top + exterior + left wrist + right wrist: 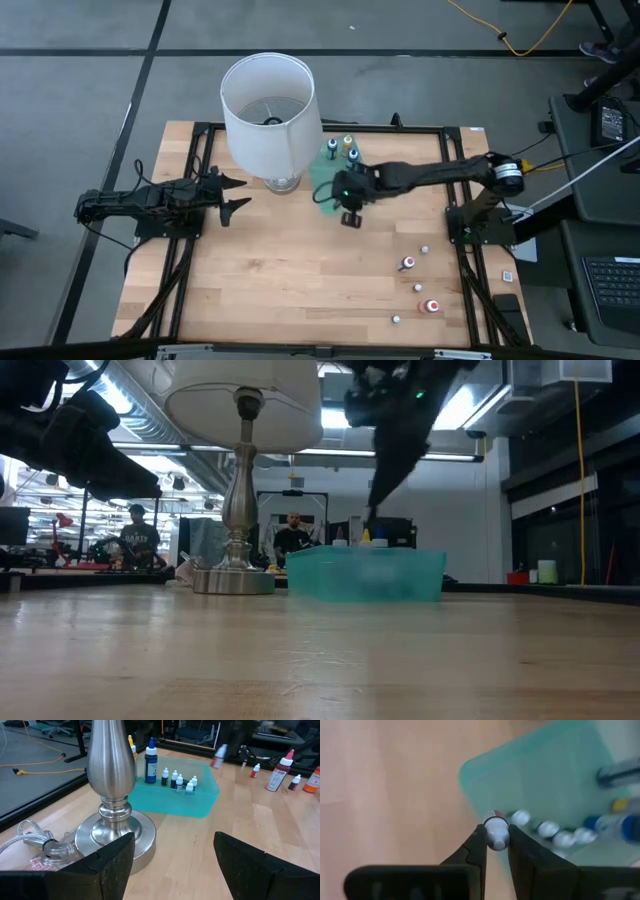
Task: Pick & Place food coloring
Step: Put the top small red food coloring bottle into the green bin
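Note:
The food coloring bottles are tiny, white-capped. Several stand in a row (547,828) inside the green tray (545,780), beside taller blue and yellow bottles (150,762). Others stand loose on the table's right near part (408,263), red ones among them (432,306). My right gripper (496,837) hangs over the tray's near edge (350,216), shut on one red bottle. My left gripper (175,865) waits open at the table's left (235,195), facing the lamp base and tray (175,795). My right gripper pinches a tiny red bottle by its white cap (495,827) between its two fingertips. The fingers come from above, pointing down. The bottle's red body (493,814) hangs below them, lifted clear over the tray's edge by the wooden table.
A big white lampshade (268,105) on a silver stand (112,795) rises just left of the tray, with its cord (35,837) by the base. Bare wood lies between the grippers and the near edge (290,290). People sit in the room beyond (292,535).

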Robot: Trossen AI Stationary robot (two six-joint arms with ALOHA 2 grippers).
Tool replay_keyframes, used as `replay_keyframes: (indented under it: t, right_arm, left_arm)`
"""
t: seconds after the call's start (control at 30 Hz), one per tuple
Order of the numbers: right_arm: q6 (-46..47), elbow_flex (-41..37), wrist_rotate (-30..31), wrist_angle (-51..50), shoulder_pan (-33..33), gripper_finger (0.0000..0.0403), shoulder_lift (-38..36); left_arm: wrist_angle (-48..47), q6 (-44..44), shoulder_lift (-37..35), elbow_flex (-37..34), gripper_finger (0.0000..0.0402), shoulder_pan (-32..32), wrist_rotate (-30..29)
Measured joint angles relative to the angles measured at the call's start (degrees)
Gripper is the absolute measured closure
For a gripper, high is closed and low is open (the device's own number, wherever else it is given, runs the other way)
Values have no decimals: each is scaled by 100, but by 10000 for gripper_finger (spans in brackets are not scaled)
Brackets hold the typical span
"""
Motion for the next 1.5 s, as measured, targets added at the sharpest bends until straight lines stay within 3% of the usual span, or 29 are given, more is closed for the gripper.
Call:
replay_keyframes:
  t: [0.43,0.83,1.0,1.23,1.5]
  right_arm:
    - [-1389,139,-155,484,-534,346,1027]
    - [-1709,136,-175,635,-535,343,1496]
    - [-1685,141,-683,652,-617,316,1580]
    - [-1541,134,-762,561,-606,275,1612]
    - [-1546,144,-738,494,-608,264,1554]
  left_arm:
    - [1,0,1,-1,137,1,1]
    - [1,0,-1,1,136,-1,-1]
    - [1,-1,0,0,135,0,-1]
    - [1,-2,-1,1,135,1,-1]
    - [1,0,-1,1,135,1,1]
